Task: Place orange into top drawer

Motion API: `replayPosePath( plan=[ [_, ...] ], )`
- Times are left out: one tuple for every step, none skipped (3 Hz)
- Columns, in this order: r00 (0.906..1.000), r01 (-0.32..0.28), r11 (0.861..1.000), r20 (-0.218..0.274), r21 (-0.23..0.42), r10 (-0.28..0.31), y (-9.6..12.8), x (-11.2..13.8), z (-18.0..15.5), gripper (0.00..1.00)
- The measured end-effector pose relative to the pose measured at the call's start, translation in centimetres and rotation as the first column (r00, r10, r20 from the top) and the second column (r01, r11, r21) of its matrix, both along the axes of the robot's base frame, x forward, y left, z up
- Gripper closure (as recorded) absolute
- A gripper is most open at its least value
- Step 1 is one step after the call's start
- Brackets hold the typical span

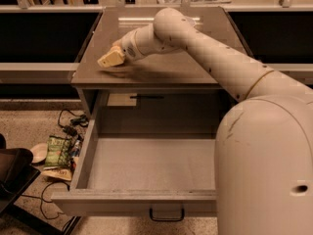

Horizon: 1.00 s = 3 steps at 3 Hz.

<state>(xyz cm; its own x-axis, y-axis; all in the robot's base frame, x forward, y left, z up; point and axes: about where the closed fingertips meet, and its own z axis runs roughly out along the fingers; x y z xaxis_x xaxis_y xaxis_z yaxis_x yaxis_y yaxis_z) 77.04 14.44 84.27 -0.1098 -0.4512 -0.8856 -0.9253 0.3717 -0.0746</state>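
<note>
Grey-brown top drawer (146,164) open, empty, lower centre. Gripper (110,59) low over cabinet top (146,75), upper left; grip unreadable, cannot tell. Orange nowhere in sight. Likely fetch step; next: locate and grasp it.

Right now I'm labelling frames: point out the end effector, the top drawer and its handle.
end effector (108,60): camera view, its tip, above cabinet top's (146,76) left side.
top drawer (151,163): camera view, bare floor.
drawer handle (167,219): camera view, bar's middle.

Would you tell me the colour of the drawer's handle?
The handle is dark, near black (camera view); the gripper is over the cabinet top.
</note>
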Motion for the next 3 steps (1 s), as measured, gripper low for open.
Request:
replayPosePath(
  plan=[
    [0.9997,0.0,1.0,-0.023,-0.011,0.0,0.38,0.32,-1.34,0.71],
    [0.9997,-0.004,1.0,-0.025,-0.011,0.004,0.65,0.24,-1.48,0.94],
    [0.9996,-0.007,1.0,-0.026,-0.011,0.006,0.81,0.18,-1.57,1.0]
  ],
)
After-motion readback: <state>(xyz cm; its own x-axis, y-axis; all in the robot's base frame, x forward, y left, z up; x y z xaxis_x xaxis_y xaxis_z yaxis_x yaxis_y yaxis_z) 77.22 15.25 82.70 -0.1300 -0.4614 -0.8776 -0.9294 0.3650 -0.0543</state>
